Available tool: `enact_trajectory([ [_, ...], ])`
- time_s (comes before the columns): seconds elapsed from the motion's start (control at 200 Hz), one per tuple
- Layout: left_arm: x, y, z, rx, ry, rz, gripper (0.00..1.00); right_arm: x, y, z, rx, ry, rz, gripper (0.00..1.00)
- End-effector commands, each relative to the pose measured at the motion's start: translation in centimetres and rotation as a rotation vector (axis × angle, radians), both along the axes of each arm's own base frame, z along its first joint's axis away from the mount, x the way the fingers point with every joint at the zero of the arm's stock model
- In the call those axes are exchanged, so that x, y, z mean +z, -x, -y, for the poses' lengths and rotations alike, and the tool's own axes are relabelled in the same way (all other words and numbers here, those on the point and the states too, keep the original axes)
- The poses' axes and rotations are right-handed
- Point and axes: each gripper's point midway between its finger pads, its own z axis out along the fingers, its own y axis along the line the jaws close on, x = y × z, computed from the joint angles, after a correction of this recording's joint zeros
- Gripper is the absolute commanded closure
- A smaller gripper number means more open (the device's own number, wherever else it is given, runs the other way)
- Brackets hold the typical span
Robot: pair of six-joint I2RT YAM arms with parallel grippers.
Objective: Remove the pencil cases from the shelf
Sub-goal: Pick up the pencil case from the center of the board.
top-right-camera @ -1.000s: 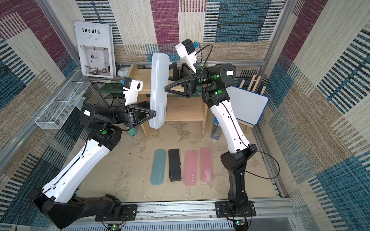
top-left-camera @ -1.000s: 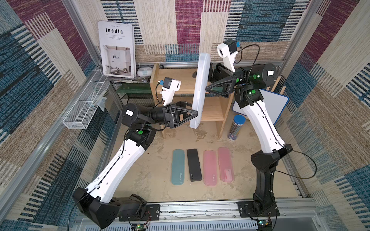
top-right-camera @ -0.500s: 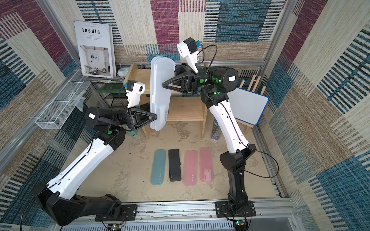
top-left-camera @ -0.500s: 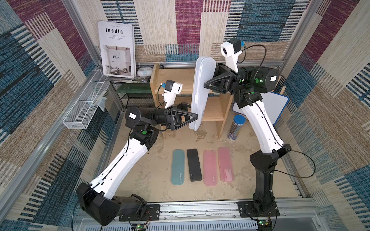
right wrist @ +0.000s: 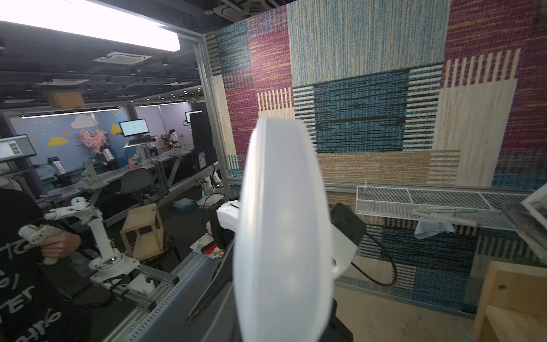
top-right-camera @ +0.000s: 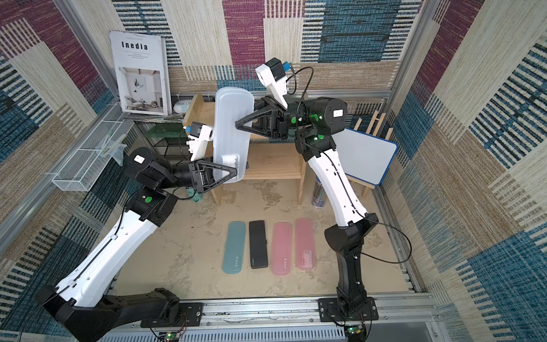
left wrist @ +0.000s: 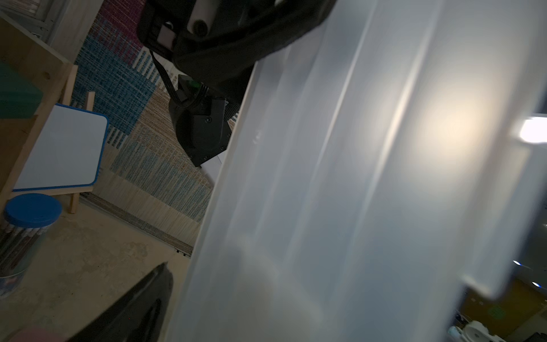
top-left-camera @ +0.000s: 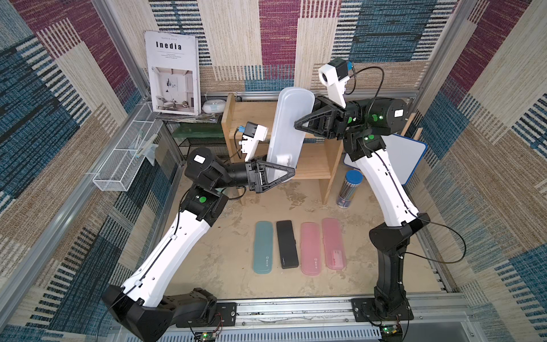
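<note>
The wooden shelf [top-left-camera: 313,165] stood at the back of the bench [top-left-camera: 225,266], and much of its upper tier was hidden from us behind the translucent white case [top-left-camera: 291,124] and the right gripper [top-left-camera: 296,125]. The white wire basket [top-left-camera: 124,160] on the side rail held a pale cloth and a few slim things that we could not make out. The translucent white case, off the shelf and in the air before it, stood nearly upright with its top end leaning slightly toward the right arm [top-left-camera: 384,183]; a small pale thing showed faintly through its lower end. Four more cases lay flat in a row on the bench, well in front of the shelf: the teal case [top-left-camera: 263,247], the black case [top-left-camera: 286,244] and the two pink cases [top-left-camera: 311,248], the outer of which showed a small pink piece inside. The blue-lidded tube [top-left-camera: 349,189], with pencils in it, stood just beside the shelf's side panel. The right arm rose high from its base, its wrist level, and the right gripper was clenched on the long edge of the translucent white case, about halfway up. The left arm [top-left-camera: 177,251] slanted up lower, and the left gripper [top-left-camera: 288,173] was released, its jaws spread about the case's lower end; one finger [left wrist: 133,308] lay just beside the case's edge.
</note>
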Motion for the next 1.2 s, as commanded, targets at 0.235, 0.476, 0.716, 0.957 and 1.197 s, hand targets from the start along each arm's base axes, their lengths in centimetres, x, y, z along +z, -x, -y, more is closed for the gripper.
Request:
enact_trajectory([
  [0.235, -4.7, -6.4, -12.9, 0.959, -0.393, 0.133, 0.01, -0.8, -4.8, 0.7, -0.202, 0.013, -0.086, 1.0],
  [0.476, -6.2, -7.8, -14.9, 1.183, -0.579, 0.324, 0.0, -3.3, -8.6, -0.4, -0.325, 0.068, -0.234, 1.0],
  [0.716, -5.2, -7.5, -11.9, 1.194, -0.661, 0.525, 0.01, -5.5, -11.1, -1.9, -0.569, 0.112, -0.255, 1.0],
  [0.957, -7.0, -8.9, -9.7, 1.224, -0.828, 0.563, 0.01, -7.6, -11.3, -3.7, -0.735, 0.179, -0.193, 1.0],
  [1.197, -7.2, -10.5, -10.1, 1.307, -0.885, 0.514, 0.01, -7.8, -9.9, -4.5, -0.714, 0.182, -0.177, 1.0],
])
